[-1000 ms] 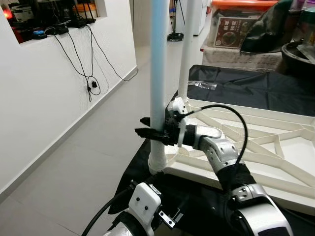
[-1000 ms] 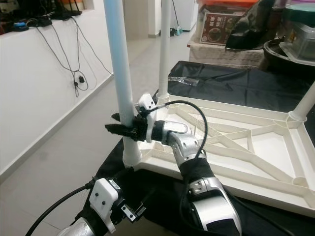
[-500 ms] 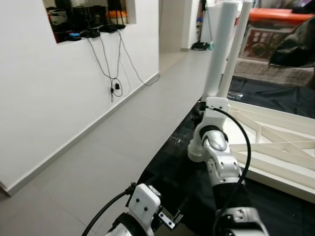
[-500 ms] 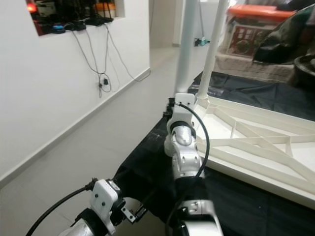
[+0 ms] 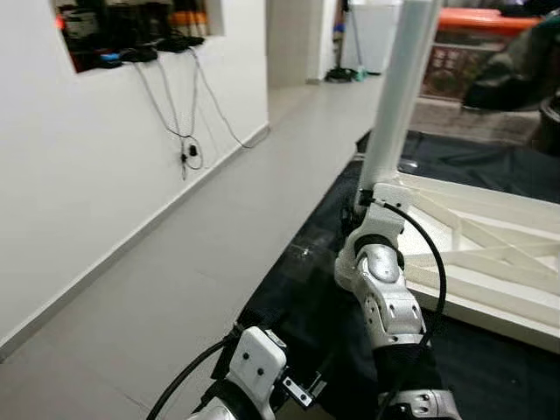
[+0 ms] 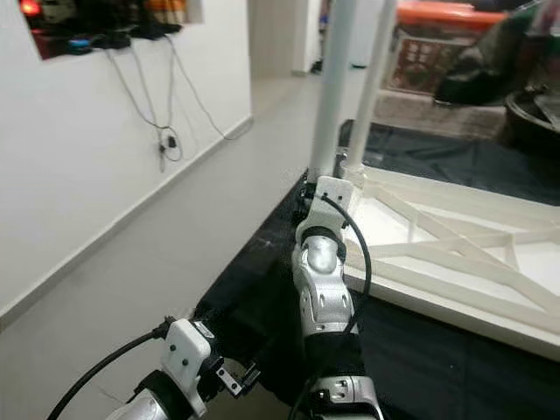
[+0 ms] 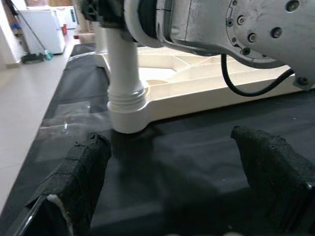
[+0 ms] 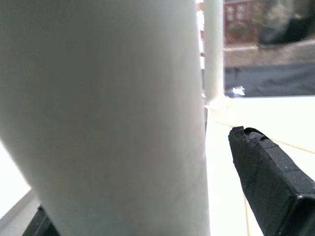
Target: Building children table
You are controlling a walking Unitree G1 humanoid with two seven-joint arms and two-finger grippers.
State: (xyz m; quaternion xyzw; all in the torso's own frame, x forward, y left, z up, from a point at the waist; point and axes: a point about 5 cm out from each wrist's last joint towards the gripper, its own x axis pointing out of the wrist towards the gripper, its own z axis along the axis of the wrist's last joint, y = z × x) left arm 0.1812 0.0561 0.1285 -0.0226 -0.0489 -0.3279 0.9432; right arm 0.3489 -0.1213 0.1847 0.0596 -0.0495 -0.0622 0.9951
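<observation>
Leg-fitting step in hand: right gripper (image 8: 216, 162) fingers straddle the upright white leg (image 5: 395, 96) seated in the upturned tabletop's (image 5: 490, 262) near corner socket at 12 o'clock, grip uncertain; left gripper (image 7: 187, 182) idles open; next, presumably twist tight.

White wall (image 5: 96, 166), grey tiled floor (image 5: 219, 254), dangling cables (image 5: 188, 114)

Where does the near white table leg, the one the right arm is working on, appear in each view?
Left eye: near white table leg stands upper right, above the right arm.
Right eye: it rises top centre.
Left wrist: its threaded base sits upper left, in the tabletop corner socket.
Right wrist: it is close-up, beside one black finger.
Shared landmark: upturned white tabletop.
</observation>
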